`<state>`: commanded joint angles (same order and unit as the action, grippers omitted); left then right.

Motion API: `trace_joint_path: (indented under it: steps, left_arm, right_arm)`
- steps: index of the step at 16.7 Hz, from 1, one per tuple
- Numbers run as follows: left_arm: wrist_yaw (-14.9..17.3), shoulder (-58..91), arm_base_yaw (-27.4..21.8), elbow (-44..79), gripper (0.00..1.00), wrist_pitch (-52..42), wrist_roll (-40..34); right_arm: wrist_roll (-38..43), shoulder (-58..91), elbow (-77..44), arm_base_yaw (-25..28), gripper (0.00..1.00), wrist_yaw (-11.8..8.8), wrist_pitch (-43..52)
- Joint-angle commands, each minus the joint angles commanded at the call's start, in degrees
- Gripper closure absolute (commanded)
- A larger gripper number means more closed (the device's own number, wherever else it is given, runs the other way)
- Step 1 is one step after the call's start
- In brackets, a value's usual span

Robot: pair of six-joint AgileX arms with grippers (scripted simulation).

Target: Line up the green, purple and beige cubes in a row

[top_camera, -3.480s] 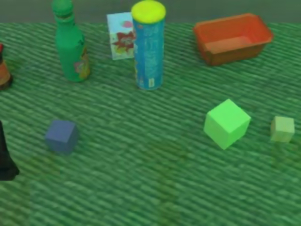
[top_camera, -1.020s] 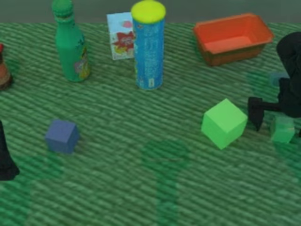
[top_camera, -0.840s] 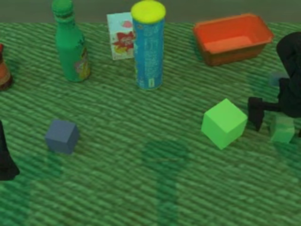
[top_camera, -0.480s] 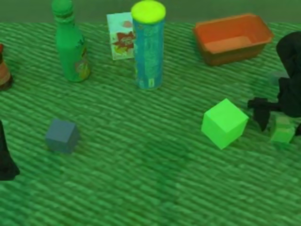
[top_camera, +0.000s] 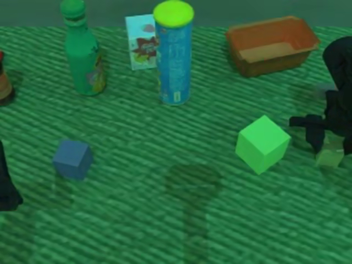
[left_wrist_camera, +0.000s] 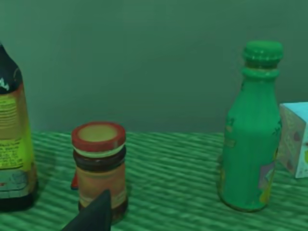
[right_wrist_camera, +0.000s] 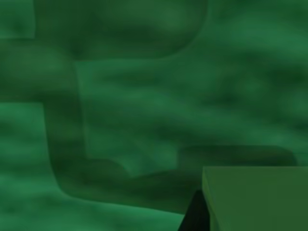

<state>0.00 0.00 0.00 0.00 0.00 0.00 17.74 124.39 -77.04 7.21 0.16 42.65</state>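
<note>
The beige cube (top_camera: 330, 156) is sitting between the nearly closed fingers of the right gripper (top_camera: 331, 144), apparently being gripped for lining up beside the green cube (top_camera: 262, 144), as the left gripper (top_camera: 6, 190) is idling at the table's left edge, its fingers' state impossible to tell.

Both arms are plain matte black, their hand (top_camera: 330, 144) angular.

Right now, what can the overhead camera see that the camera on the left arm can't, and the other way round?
Only the top view shows the three cubes: the purple cube at the table's left, the green cube toward the right, and the beige cube at the right hand. It also shows the blue canister and orange tub. Only the left wrist view shows the red-lidded jar whole and a dark labelled bottle. Both show the green bottle and the printed carton.
</note>
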Motion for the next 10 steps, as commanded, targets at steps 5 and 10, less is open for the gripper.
trace_joint_path:
  steps: [5, 10]
  left_arm:
    - [0.00, 0.00, 0.00, 0.00, 0.00, 0.00, 0.00]
    - [0.00, 0.00, 0.00, 0.00, 0.00, 0.00, 0.00]
  right_arm:
    - [-0.28, -2.16, -0.74, -0.15, 1.00, 0.58, 0.98]
    - [-0.25, -4.66, -4.35, 0.02, 1.00, 0.56, 7.31]
